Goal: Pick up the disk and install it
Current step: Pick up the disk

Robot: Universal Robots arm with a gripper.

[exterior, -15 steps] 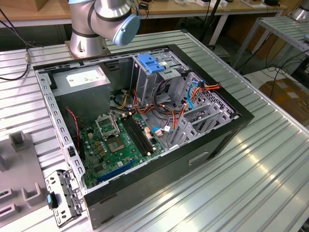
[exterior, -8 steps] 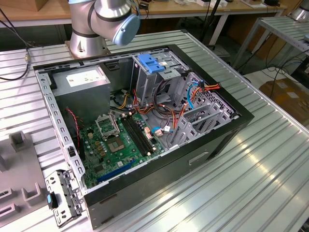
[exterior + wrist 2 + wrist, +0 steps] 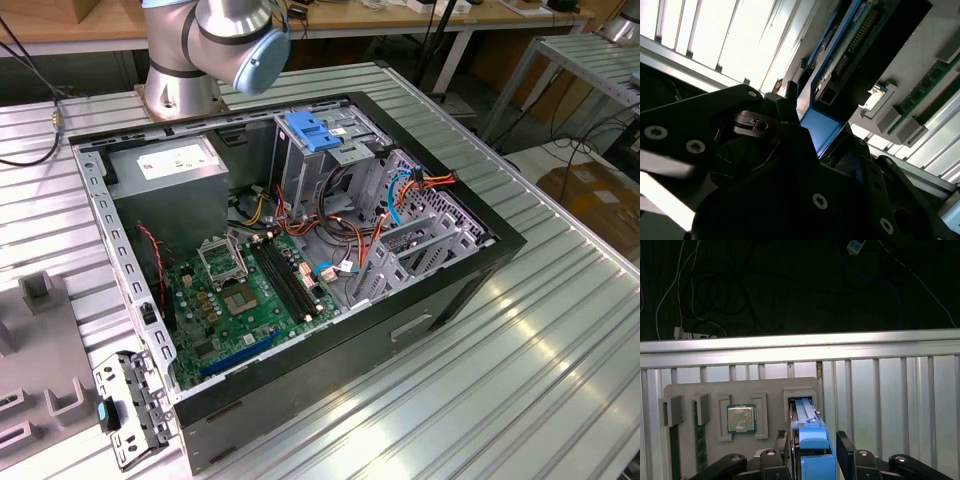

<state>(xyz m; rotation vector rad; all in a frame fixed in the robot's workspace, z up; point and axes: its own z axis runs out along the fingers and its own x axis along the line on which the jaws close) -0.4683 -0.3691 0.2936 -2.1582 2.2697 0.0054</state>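
In the end slot of the grey parts tray, the disk is standing on edge. Its blue-bracketed end is sticking out of the slot, just beside the tray's processor chip and well apart from the memory sticks at the tray's other end. The gripper is straddling that free end right over the tray, but I cannot tell whether it is already squeezing the bracket. The tray is lying on the ribbed table.

The disk is probably going to feel dense and rigid, with a metal body heavier than its size suggests, and it is likely sensitive to knocks. The plastic bracket is looking smooth and slightly springy, so I am judging the broad flat sides the safest hold. That means gripping square and low enough to bear on metal, and keeping the disk aligned with the tray's slot walls so it is not jamming.
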